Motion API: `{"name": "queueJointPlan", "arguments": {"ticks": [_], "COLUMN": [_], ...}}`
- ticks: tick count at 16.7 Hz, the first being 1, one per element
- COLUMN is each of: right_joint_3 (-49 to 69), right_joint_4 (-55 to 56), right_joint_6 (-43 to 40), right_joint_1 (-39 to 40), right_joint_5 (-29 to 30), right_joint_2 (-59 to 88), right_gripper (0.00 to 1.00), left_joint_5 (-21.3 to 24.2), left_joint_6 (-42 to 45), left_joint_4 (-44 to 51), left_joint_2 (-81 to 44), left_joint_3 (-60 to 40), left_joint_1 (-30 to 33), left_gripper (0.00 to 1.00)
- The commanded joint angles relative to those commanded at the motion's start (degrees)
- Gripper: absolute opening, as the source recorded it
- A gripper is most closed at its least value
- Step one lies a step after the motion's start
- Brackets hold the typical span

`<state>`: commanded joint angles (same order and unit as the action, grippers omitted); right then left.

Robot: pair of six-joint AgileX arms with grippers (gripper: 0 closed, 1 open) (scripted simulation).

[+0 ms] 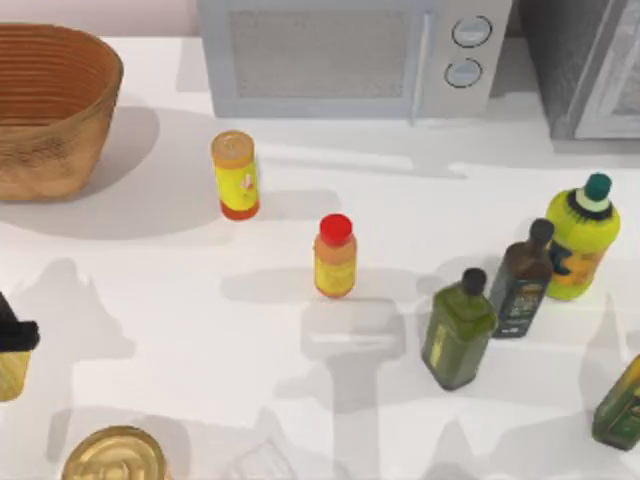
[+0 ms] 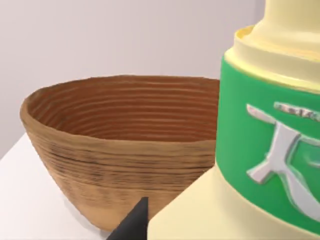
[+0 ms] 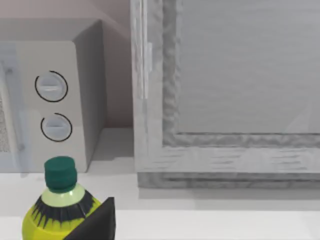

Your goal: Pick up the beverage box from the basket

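The basket (image 2: pixel 120 150) stands just beyond the left fingers (image 2: pixel 134 222), with nothing between. They press against the beverage box (image 2: pixel 260 165), apparently holding it; the right fingers' (image 3: pixel 97 222) opening I cannot tell.

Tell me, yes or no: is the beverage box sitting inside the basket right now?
No. In the left wrist view the beverage box is close in front of the camera, outside the basket, whose visible inside holds nothing.

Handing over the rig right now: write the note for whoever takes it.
Left gripper: at the table's left edge, shut on the beverage box, which sits close in its wrist view, outside the basket.
Right gripper: idle near the yellow-green bottle at the table's right.
Done: box is out of the basket at the back left and in hand.
Left: probably nothing but holding it steady.
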<state>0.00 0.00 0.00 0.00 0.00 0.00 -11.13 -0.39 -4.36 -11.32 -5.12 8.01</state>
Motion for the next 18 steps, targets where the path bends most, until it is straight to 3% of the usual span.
{"name": "queueJointPlan", "arguments": {"ticks": [4, 14, 18], "right_joint_3": [0.0, 0.0, 0.0], "right_joint_4": [0.0, 0.0, 0.0], "right_joint_6": [0.0, 0.0, 0.0], "right_joint_1": [0.0, 0.0, 0.0], "right_joint_5": [0.0, 0.0, 0.0], "right_joint_2": [0.0, 0.0, 0.0], "right_gripper": [1.0, 1.0, 1.0], "left_joint_5": [-15.95, -67.32, -84.52], "left_joint_6": [-0.26, -1.28, -2.29], "left_joint_4": [-7.66, -32.78, -40.52], "left_joint_2": [-14.92, -63.71, -80.35], "left_joint_3": [-8.26, -33.53, -40.59], "left_joint_1": [11.41, 45.07, 55.48], "left_gripper": [0.0, 0.0, 0.0]}}
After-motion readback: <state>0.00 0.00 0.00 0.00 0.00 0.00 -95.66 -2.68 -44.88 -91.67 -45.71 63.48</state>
